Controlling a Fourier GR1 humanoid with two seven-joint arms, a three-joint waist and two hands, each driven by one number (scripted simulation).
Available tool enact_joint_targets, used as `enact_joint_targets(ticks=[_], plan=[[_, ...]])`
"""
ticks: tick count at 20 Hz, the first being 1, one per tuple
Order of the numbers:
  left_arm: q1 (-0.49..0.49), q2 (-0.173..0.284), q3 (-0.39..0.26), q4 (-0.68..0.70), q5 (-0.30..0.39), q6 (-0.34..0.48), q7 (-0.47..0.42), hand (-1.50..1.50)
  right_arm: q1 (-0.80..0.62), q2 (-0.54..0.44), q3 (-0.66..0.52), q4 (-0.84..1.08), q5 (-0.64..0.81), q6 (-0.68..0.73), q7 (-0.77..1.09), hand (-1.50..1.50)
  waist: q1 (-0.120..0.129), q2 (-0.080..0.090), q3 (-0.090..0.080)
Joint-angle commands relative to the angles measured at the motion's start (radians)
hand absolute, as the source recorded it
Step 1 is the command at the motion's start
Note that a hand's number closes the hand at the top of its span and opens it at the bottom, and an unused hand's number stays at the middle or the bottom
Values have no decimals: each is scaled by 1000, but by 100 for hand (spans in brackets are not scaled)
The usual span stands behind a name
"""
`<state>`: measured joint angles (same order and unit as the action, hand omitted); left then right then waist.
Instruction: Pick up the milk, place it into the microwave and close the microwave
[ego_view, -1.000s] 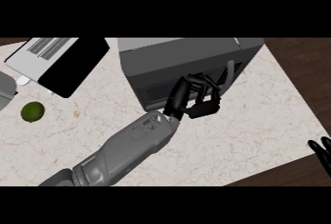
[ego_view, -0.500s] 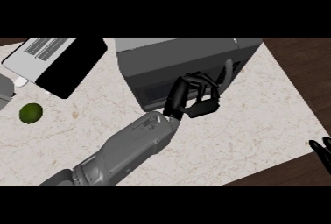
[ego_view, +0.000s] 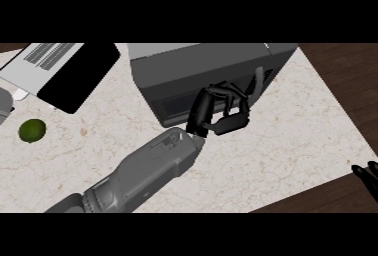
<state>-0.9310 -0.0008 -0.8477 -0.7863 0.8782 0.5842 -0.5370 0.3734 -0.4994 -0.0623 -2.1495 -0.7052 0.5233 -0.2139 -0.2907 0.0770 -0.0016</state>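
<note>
Left hand (ego_view: 218, 110) at microwave (ego_view: 199, 75) front, fingers curled, nothing seen in them — door looks shut. Milk not visible; presumably inside. Right hand (ego_view: 367, 176) far off, lower right edge, fingers open.

microwave (ego_view: 199, 75) blocks counter's top-centre — lime (ego_view: 32, 130) at left | bare counter (ego_view: 280, 150) right of forearm

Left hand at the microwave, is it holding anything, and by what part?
Nothing can be seen held. The left hand rests curled against the microwave front beside its handle; no milk shows.
</note>
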Motion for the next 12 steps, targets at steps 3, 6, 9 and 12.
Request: enact_joint_targets(ticks=[3,6,9,12], plan=[[-46,1,54,102,40,15,-19,150,-4,-21,-5,-24,-30,11,13,-150,-21,17,-1],[-50,1,48,119,41,18,-36,150,-5,-23,4,-35,-27,11,21,-150,-17,19,-1],[-52,1,51,111,60,25,-49,150,-5,-30,-4,-33,-44,11,24,-150,-25,20,0],[-60,1,46,111,70,25,-59,150,-8,-37,-2,-43,-54,8,34,-150,-27,20,-1]])
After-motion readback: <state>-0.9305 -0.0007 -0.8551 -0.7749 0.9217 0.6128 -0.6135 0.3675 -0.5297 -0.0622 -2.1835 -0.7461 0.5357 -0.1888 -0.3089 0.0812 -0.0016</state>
